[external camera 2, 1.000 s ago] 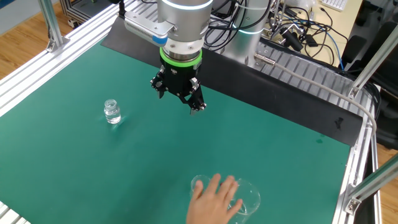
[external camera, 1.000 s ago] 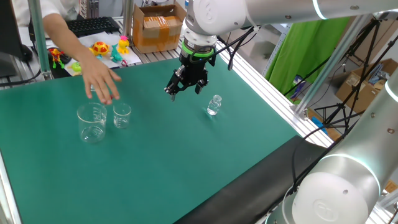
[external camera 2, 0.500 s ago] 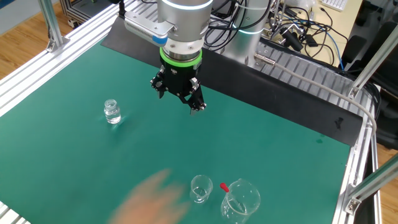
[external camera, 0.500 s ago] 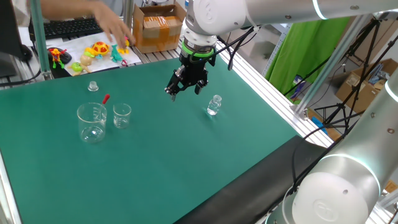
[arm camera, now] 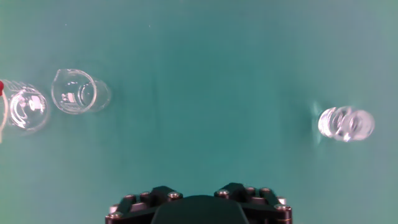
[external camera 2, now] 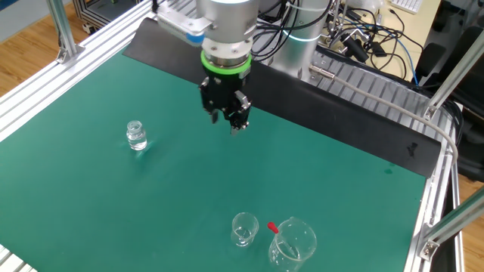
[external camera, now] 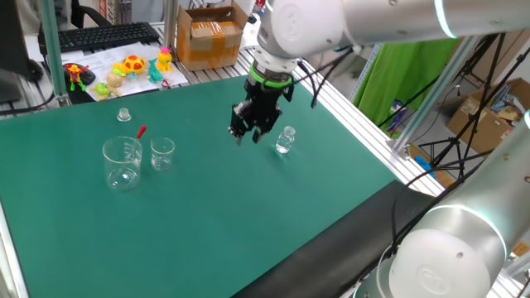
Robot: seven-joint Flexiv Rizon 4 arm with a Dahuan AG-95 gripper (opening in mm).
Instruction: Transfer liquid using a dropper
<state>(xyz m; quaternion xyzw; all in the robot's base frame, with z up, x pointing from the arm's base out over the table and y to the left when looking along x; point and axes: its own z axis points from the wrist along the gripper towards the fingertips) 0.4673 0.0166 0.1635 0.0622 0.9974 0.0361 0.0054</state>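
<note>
Over the green mat, the gripper (external camera 2: 236, 122) has swung round and dipped, fingers look narrow and empty. With the hand gone, the dropper (external camera: 141, 131) stands in the big beaker (external camera: 122, 163), ready for pickup.

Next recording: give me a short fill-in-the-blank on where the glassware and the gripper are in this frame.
1. The dropper has a ___ bulb.
2. The dropper stands in the ___ beaker.
3. The gripper hangs above the mat, holding ___.
4. The small bottle stands ___ on the mat.

Missing words: red; large; nothing; upright
</note>
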